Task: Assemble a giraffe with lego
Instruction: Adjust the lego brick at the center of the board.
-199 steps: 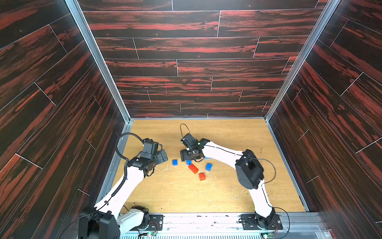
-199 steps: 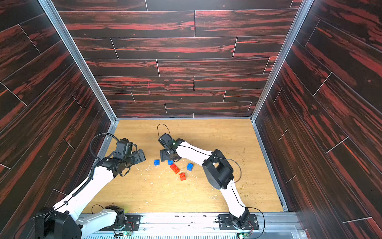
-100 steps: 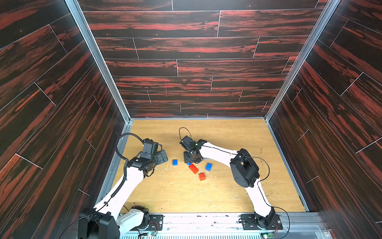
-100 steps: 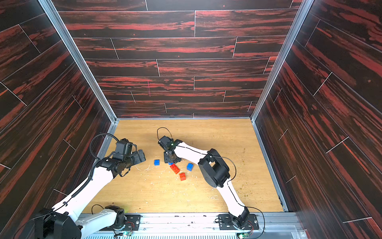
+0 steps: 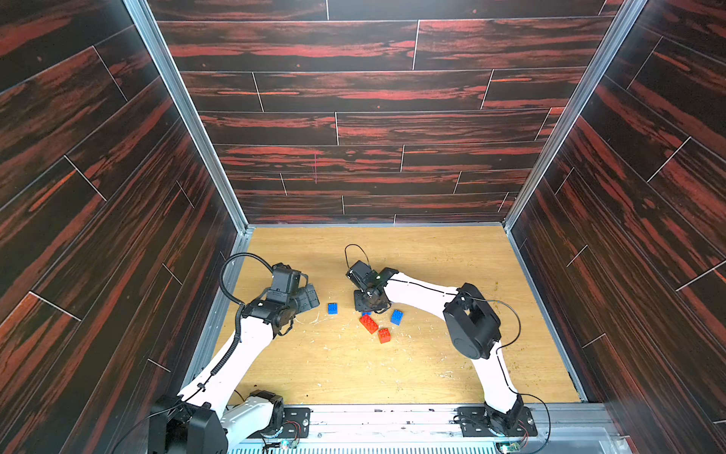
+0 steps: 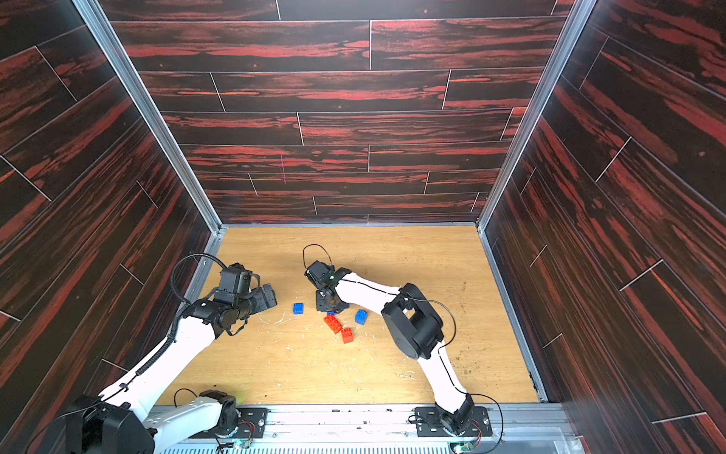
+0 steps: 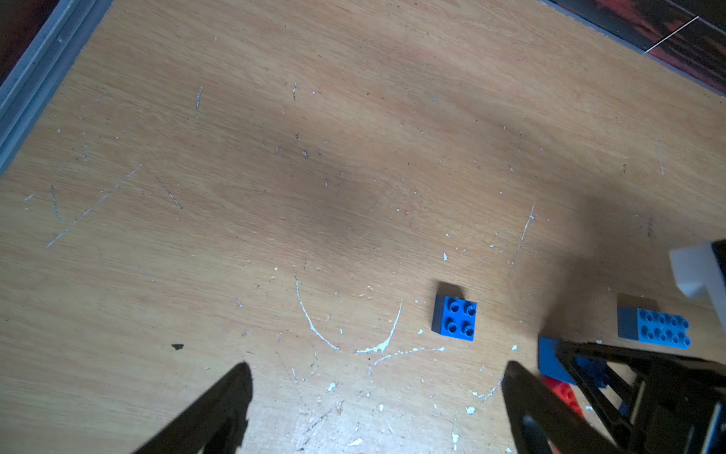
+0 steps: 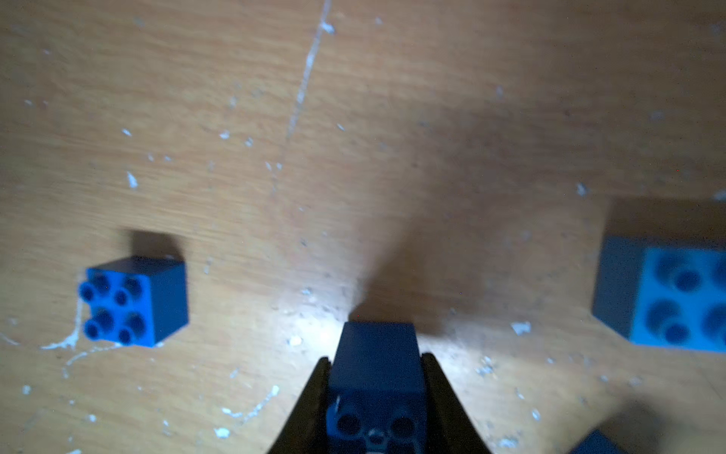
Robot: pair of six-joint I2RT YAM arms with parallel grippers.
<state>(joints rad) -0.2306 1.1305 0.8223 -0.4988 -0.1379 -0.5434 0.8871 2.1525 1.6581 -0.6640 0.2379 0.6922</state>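
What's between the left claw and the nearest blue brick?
Only bare, scratched wooden tabletop separates left gripper and small dark blue plastic brick; left wrist view shows it.

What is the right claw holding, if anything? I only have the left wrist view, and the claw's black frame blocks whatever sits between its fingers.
Observer: The right wrist view shows the right claw shut on a dark blue brick, with its fingers pressed against the brick's sides.
Operator: I see only a sliver of red. How many red pieces are there?
Observer: Two, in both top views: a longer red brick and a small red brick, lying close together.
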